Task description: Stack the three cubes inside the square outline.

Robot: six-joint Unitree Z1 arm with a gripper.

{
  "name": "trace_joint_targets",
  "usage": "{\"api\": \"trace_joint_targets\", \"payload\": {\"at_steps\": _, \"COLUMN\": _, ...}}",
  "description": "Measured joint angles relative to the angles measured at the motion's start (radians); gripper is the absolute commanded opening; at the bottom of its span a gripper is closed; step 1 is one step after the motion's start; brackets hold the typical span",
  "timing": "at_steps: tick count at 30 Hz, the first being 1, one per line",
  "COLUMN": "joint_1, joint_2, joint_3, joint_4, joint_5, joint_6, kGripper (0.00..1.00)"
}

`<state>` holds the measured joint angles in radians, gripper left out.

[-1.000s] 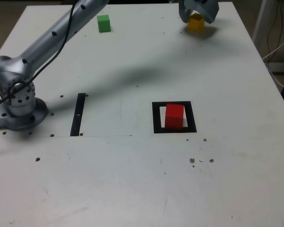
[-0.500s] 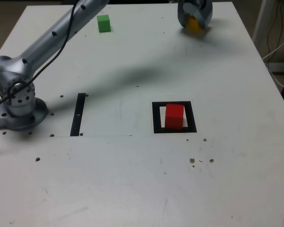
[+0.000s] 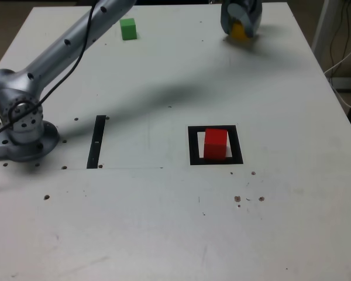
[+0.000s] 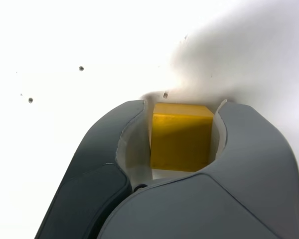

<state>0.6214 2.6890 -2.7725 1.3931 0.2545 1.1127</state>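
The hand (image 3: 241, 22) has closed on the yellow cube (image 4: 181, 142). A second ago its jaws stood apart over the cube; half a second ago they were drawing in around it; now, in the wrist view, both grey jaws press flat against opposite faces of the cube with no gap showing. The hand looks as far shut as the cube allows, and the cube sits square between the jaws, not skewed. In the exterior view only a sliver of yellow shows beneath the hand, at the far edge of the tabletop (image 3: 164, 222). Whether the cube has left the surface yet cannot be told; it appears to rest there.

The red cube (image 3: 216, 143) lies well away from the hand, toward the camera, already inside the square outline (image 3: 192, 145), slightly off centre but within the white middle. The green cube (image 3: 128, 28) is well apart from the hand on the exterior view's left, at about the same depth, untouched.

So the grasp for the second layer seems made. What remains, by my reading, is to lift the yellow cube, carry it to the outline and set it squarely on the red one, then fetch the green. The small footprint of the red cube will demand careful alignment.
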Motion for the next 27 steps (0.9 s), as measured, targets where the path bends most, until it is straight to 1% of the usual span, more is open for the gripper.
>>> {"api": "trace_joint_targets", "payload": {"at_steps": 3, "joint_1": -0.003, "joint_2": -0.036, "joint_3": 0.007, "joint_4": 0.059, "joint_5": 0.014, "joint_6": -0.049, "kGripper": 0.28}}
{"api": "trace_joint_targets", "payload": {"at_steps": 5, "joint_1": -0.007, "joint_2": -0.073, "joint_3": 0.021, "joint_4": 0.082, "joint_5": 0.017, "joint_6": -0.069, "kGripper": 0.28}}
{"api": "trace_joint_targets", "payload": {"at_steps": 7, "joint_1": -0.021, "joint_2": -0.125, "joint_3": 0.073, "joint_4": 0.125, "joint_5": 0.02, "joint_6": -0.12, "kGripper": 0.28}}
{"api": "trace_joint_targets", "payload": {"at_steps": 9, "joint_1": -0.041, "joint_2": -0.164, "joint_3": 0.109, "joint_4": 0.136, "joint_5": 0.02, "joint_6": -0.138, "kGripper": 0.28}}
{"api": "trace_joint_targets", "payload": {"at_steps": 11, "joint_1": -0.066, "joint_2": -0.219, "joint_3": 0.186, "joint_4": 0.136, "joint_5": 0.02, "joint_6": -0.178, "kGripper": 0.28}}
{"api": "trace_joint_targets", "payload": {"at_steps": 15, "joint_1": -0.111, "joint_2": -0.306, "joint_3": 0.324, "joint_4": 0.127, "joint_5": 0.02, "joint_6": -0.256, "kGripper": 0.28}}
{"api": "trace_joint_targets", "payload": {"at_steps": 20, "joint_1": -0.209, "joint_2": -0.425, "joint_3": 0.509, "joint_4": 0.063, "joint_5": 0.019, "joint_6": -0.394, "kGripper": 0.28}}
{"api": "trace_joint_targets", "payload": {"at_steps": 22, "joint_1": -0.241, "joint_2": -0.469, "joint_3": 0.577, "joint_4": 0.039, "joint_5": 0.013, "joint_6": -0.455, "kGripper": 0.28}}
{"api": "trace_joint_targets", "payload": {"at_steps": 25, "joint_1": -0.304, "joint_2": -0.541, "joint_3": 0.688, "joint_4": 0.0, "joint_5": -0.005, "joint_6": -0.562, "kGripper": 0.28}}
{"api": "trace_joint_targets", "payload": {"at_steps": 27, "joint_1": -0.354, "joint_2": -0.587, "joint_3": 0.757, "joint_4": -0.008, "joint_5": -0.012, "joint_6": -0.629, "kGripper": 0.28}}
